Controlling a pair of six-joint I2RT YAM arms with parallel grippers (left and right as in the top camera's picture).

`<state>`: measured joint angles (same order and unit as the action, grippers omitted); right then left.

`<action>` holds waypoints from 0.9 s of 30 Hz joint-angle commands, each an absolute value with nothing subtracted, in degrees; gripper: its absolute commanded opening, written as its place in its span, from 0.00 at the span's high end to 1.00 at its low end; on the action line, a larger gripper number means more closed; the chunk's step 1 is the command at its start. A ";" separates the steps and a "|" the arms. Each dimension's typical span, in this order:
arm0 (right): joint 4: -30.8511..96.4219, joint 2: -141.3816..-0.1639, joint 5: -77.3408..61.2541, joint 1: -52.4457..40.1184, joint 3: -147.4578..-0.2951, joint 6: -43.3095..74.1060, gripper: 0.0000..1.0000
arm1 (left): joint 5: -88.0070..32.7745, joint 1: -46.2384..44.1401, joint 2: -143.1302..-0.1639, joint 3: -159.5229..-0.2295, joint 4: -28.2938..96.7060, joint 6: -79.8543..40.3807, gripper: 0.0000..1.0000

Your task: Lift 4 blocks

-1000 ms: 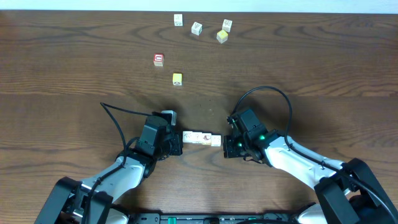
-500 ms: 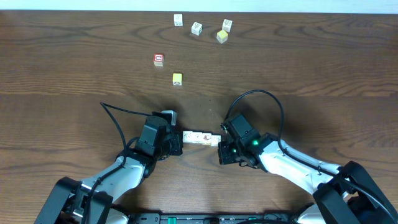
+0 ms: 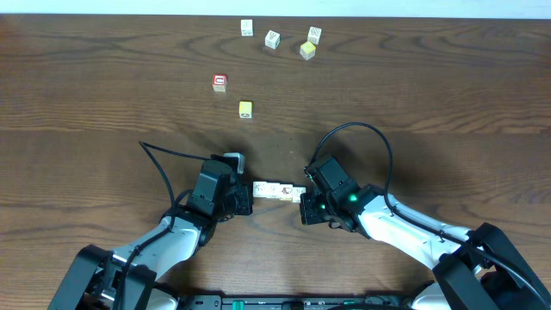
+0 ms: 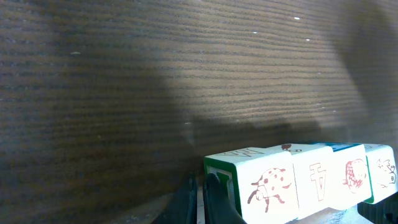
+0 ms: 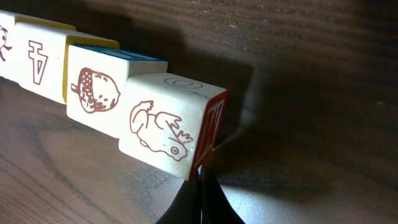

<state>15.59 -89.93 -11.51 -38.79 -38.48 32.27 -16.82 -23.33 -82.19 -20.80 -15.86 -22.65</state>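
Four blocks (image 3: 277, 190) lie end to end in a short straight row on the worktop (image 3: 103, 77), near its front edge and between the two arms. The left end effector (image 3: 250, 197) meets the row's left end. The right end effector (image 3: 304, 204) meets its right end.

In the left wrist view, the left end effector (image 4: 200, 200) has its fingers pressed together, with nothing between them. Its tip sits against the green-edged side of the ladybird block (image 4: 264, 186), the nearest in the row (image 4: 311, 180). Past it come a block with a letter-like mark, one with an acorn, and a last one cut off by the frame edge.

In the right wrist view, the right end effector (image 5: 202, 194) is likewise closed to a single dark point. It touches the lower corner of the frog block (image 5: 163, 127), on its red-printed side. The acorn block (image 5: 94, 87) and a block marked 4 (image 5: 38, 53) follow in line.

Whether the row rests on the wood or is just clear of it cannot be told.

Well apart, toward the far edge, stand three white cubes (image 3: 272, 39) and a yellow cube (image 3: 307, 50). A red cube (image 3: 219, 82) and a second yellow one (image 3: 245, 108) sit nearer the middle.
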 commanded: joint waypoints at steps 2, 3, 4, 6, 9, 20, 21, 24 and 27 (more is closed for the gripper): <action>14.92 -89.58 -10.50 -39.05 -38.89 32.05 0.99 | -17.50 -23.44 -82.24 -20.93 -15.97 -22.09 0.93; 14.70 -89.58 -10.48 -39.05 -38.89 32.08 0.99 | -17.50 -23.44 -82.24 -20.93 -15.97 -22.09 0.93; 14.52 -89.58 -10.35 -39.05 -38.89 32.08 0.99 | -17.50 -23.44 -82.24 -20.93 -15.97 -22.09 0.93; 14.28 -89.58 -10.35 -39.05 -38.89 32.08 0.99 | -17.47 -23.44 -82.24 -20.93 -15.97 -22.09 0.93; 14.06 -89.58 -10.31 -39.05 -38.89 32.03 0.99 | -17.50 -23.44 -82.24 -20.93 -15.97 -22.09 0.94; 13.63 -89.58 -10.11 -39.05 -38.89 31.62 0.99 | -17.47 -23.44 -82.24 -20.93 -15.97 -22.09 0.93; 13.54 -89.58 -10.11 -39.05 -38.89 31.62 0.99 | -17.47 -23.44 -82.24 -20.93 -15.97 -22.09 0.93; 13.74 -89.58 -10.13 -39.05 -38.89 31.62 0.99 | -17.47 -23.44 -82.24 -20.93 -15.97 -22.09 0.93; 14.98 -89.58 -10.57 -39.07 -38.89 31.66 0.99 | -17.47 -23.44 -82.24 -20.93 -15.97 -22.09 0.93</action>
<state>14.26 -89.93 -10.68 -38.76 -38.48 32.21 -16.82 -23.33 -82.19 -20.80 -15.86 -22.63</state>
